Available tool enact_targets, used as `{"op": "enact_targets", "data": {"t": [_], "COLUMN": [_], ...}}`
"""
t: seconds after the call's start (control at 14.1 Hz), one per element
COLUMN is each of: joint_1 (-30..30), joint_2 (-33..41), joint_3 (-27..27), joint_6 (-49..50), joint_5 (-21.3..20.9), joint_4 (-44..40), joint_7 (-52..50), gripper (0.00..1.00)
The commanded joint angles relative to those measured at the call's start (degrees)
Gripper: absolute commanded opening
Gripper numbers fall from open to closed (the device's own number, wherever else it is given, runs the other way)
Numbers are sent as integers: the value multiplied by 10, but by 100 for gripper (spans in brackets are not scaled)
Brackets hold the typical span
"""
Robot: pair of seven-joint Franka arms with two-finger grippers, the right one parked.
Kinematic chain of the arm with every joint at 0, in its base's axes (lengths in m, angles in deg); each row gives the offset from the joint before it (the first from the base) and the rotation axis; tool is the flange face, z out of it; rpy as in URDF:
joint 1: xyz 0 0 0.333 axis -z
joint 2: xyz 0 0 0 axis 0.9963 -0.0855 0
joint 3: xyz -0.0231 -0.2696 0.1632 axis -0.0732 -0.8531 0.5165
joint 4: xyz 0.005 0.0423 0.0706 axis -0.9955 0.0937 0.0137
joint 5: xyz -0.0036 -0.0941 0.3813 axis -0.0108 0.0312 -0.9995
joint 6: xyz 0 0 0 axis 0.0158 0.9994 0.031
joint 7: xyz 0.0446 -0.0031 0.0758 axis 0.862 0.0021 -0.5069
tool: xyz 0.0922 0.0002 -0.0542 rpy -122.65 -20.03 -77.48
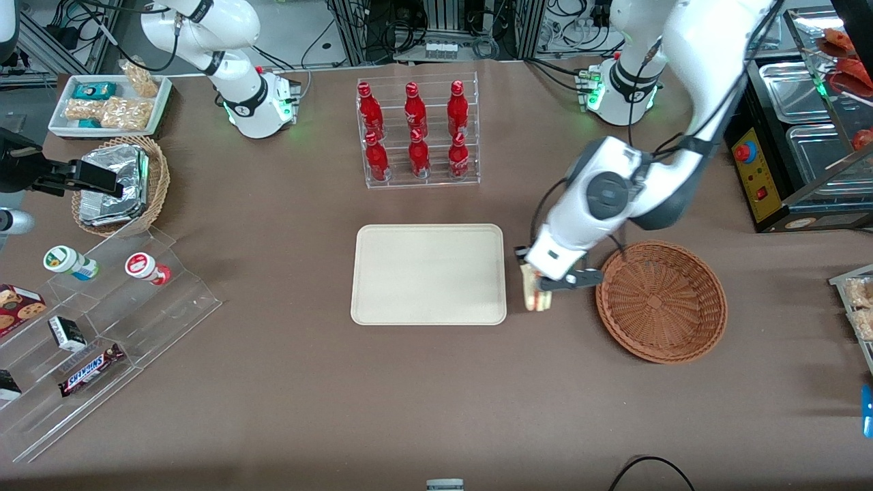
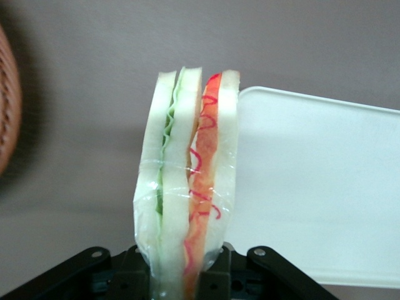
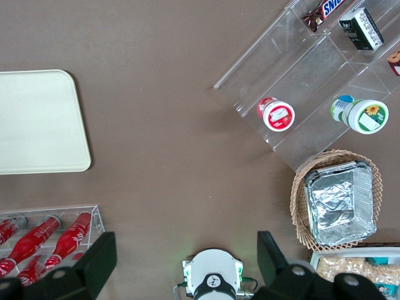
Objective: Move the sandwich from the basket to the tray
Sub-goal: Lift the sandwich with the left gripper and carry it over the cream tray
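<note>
My left gripper (image 1: 539, 286) is shut on the sandwich (image 1: 536, 294), a plastic-wrapped wedge of white bread with green and red filling. It hangs over the brown table in the gap between the cream tray (image 1: 428, 274) and the reddish-brown wicker basket (image 1: 661, 300). In the left wrist view the sandwich (image 2: 187, 194) stands up from between the black fingers (image 2: 215, 281), with the tray's corner (image 2: 312, 187) beside it and the basket's edge (image 2: 7, 106) at the frame's border. The basket holds nothing.
A clear rack of red bottles (image 1: 416, 133) stands farther from the front camera than the tray. Toward the parked arm's end are a tan basket with foil packets (image 1: 123, 184), a white snack tray (image 1: 109, 102) and clear stepped shelves (image 1: 102, 320) of snacks.
</note>
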Motion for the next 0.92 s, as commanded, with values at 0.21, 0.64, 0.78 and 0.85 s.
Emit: {"op": "enact_targets", "data": {"t": [0.21, 0.64, 0.78, 0.85], "joint_1": [130, 210, 229, 235], "joint_2": [-162, -228, -245, -252], "joint_3": [3, 11, 11, 11], "joint_6": [79, 79, 77, 76], "joint_5": [-154, -173, -183, -184], "joint_4": [-201, -264, -264, -265], "joint_7": [-207, -216, -216, -216], "gripper": [17, 24, 23, 23]}}
